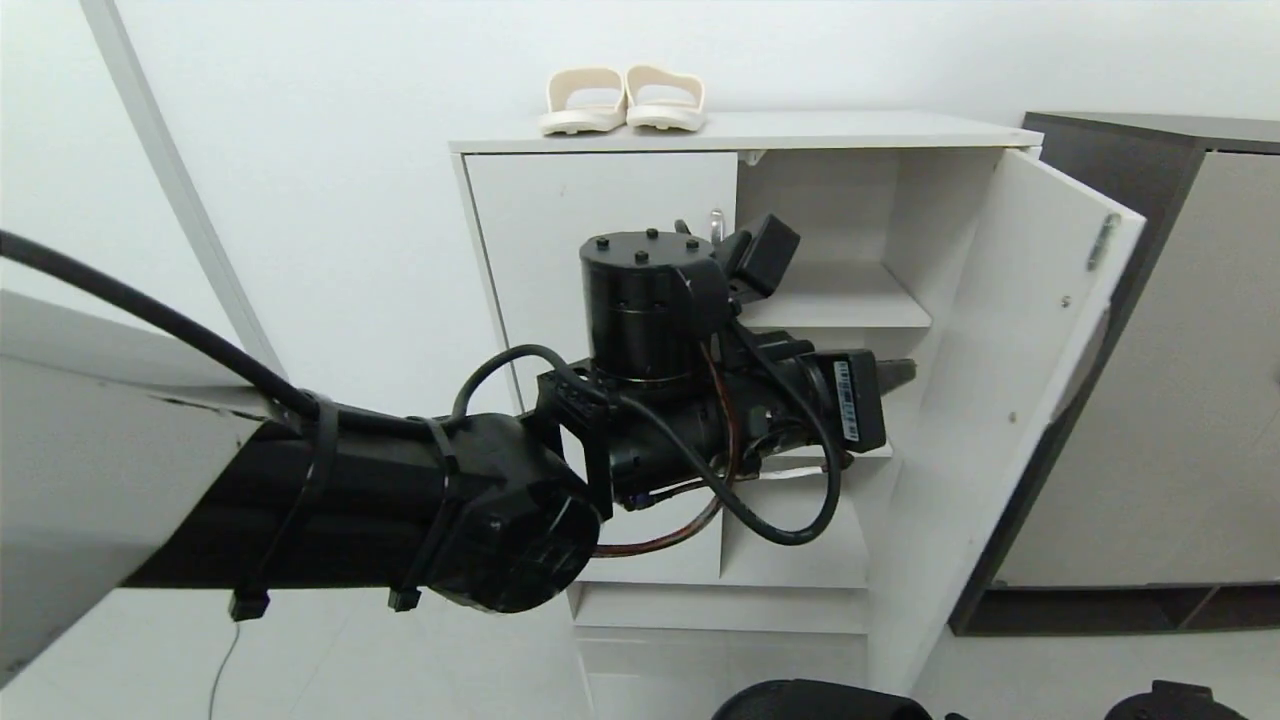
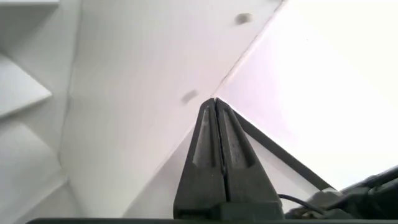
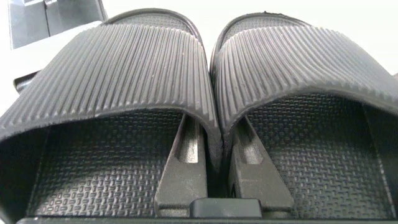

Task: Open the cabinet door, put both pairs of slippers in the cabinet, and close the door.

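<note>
While arm (image 1: 400, 500) half-hides cabinet (image 1: 600, 200), left gripper (image 2: 216, 155) pinched empty; right gripper (image 3: 216, 143) clamps black slippers (image 3: 143, 68) (edges cropped).

The black left arm (image 1: 640, 400) covers the middle of the open white wooden cabinet (image 1: 850, 130), hiding much of its middle shelf and the 9 o'clock side of the lower compartments. Of the left tool (image 1: 905, 370), a grey tip pokes out at the arm's 3 o'clock. The shut door's small handle (image 1: 716, 222) sits mostly behind the wrist. Two dark rounded shapes (image 1: 820, 703) at 6 o'clock are cut off, too little to identify. The dark grey cabinet (image 1: 1180, 300) at 3 o'clock runs off the frame. The pair of black ribbed rubber slippers (image 3: 124, 74) is cropped at the left, right and bottom, and their pinched inner walls hide part of the right tool (image 3: 216, 121).
</note>
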Tool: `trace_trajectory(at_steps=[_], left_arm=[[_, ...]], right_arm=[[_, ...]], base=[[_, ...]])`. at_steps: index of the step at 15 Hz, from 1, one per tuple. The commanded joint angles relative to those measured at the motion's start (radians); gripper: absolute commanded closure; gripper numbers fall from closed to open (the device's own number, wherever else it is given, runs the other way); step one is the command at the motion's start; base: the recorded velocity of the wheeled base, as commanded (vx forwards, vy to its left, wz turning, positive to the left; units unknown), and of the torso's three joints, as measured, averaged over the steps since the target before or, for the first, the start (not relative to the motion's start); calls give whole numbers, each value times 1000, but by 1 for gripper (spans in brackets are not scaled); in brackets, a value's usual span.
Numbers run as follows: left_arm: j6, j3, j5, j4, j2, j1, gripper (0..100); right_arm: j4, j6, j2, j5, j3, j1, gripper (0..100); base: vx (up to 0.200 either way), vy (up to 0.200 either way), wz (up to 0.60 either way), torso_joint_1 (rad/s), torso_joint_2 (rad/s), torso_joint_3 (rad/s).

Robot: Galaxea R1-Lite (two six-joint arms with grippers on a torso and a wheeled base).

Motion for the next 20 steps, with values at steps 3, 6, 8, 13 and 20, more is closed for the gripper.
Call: trace_trajectory(at_steps=[3, 6, 8, 13, 20], left_arm=[[3, 33, 32, 0, -57, 85, 100], [44, 177, 70, 17, -267, 184, 100], [80, 307, 90, 112, -467, 239, 100], [242, 646, 429, 362, -923, 282, 100], [273, 985, 550, 514, -1467, 602, 100]], right_arm=[[-5, 4, 11, -9, -23, -29, 100], [-5, 56, 85, -193, -170, -184, 100], [0, 170, 138, -337, -290, -212, 100], [2, 189, 240, -509, -425, -262, 100], [2, 188, 287, -589, -460, -268, 100]], base=[[0, 0, 0, 0, 0, 0], [0, 0, 0, 0, 0, 0], [0, 0, 0, 0, 0, 0], [0, 0, 0, 0, 0, 0], [0, 0, 0, 0, 0, 0]])
